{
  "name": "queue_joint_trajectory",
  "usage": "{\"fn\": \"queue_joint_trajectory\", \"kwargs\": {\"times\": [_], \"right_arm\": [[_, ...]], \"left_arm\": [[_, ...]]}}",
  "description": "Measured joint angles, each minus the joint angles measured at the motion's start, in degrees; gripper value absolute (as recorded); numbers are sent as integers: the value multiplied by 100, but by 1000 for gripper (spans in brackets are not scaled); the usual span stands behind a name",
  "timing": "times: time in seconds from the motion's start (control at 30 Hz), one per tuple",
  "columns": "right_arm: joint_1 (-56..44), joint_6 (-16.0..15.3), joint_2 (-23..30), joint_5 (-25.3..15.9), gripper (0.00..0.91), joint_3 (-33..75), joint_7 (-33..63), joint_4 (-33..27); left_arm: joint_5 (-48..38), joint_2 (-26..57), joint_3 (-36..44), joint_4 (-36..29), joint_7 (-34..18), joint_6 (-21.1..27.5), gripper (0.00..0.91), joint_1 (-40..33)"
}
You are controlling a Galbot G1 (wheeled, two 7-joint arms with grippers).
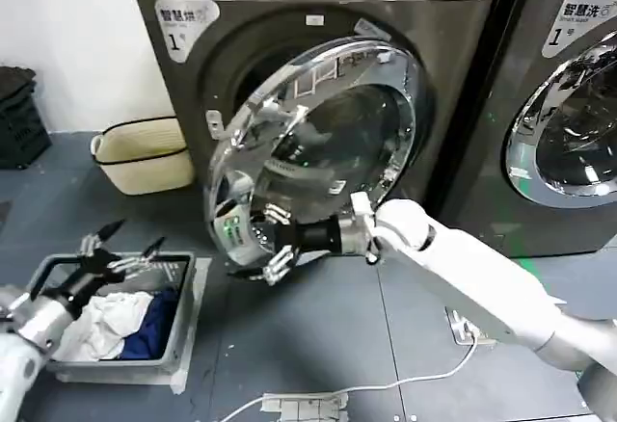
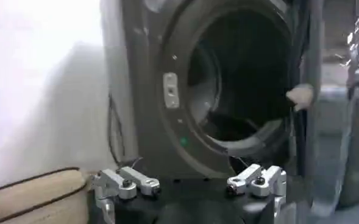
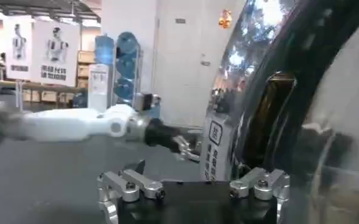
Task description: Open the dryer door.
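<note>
Door (image 1: 318, 143): swinging partly open.
Right claw (image 1: 273, 249): spread open, pressing door's lower rim.
Left claw (image 1: 106, 253): open, idling.
Risk: fingers sliding off chrome, door stalling.

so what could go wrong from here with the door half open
The right gripper sits open at the lower chrome edge of the dryer door, not clamped on it, so it might slip off the shiny ring. Swinging wider, the door could sweep toward the laundry bin, where the left gripper hangs open.

Bright glare on chrome, slight blur
</note>
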Motion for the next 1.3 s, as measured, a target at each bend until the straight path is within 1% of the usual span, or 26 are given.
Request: {"fn": "queue_joint_trajectory", "kwargs": {"times": [0.2,0.47,0.57,0.73,0.83,1.07,1.2,1.3], "right_arm": [[-323,-21,-321,17,907,432,-561,159],[-1020,-18,-809,18,907,1245,-832,508],[-1546,94,-1051,94,907,1783,-764,676],[-2607,252,-1453,108,907,2826,-637,891],[-3336,324,-1593,164,907,3539,-572,988],[-5299,625,-1533,231,907,5563,-318,1183],[-6493,814,-1259,220,907,6779,-42,1317],[-7183,956,-1000,195,907,7501,127,1390]], "left_arm": [[-131,355,545,196,26,50,907,-648],[-133,629,1184,347,108,-2,907,-1264],[-128,702,1464,333,150,-41,907,-1453],[-69,804,2022,285,251,-175,907,-1756],[-83,825,2323,287,316,-237,907,-1937],[-50,660,3048,369,348,-279,907,-2463],[-16,551,3386,373,349,-320,907,-2742],[41,442,3616,362,348,-355,907,-2922]]}}
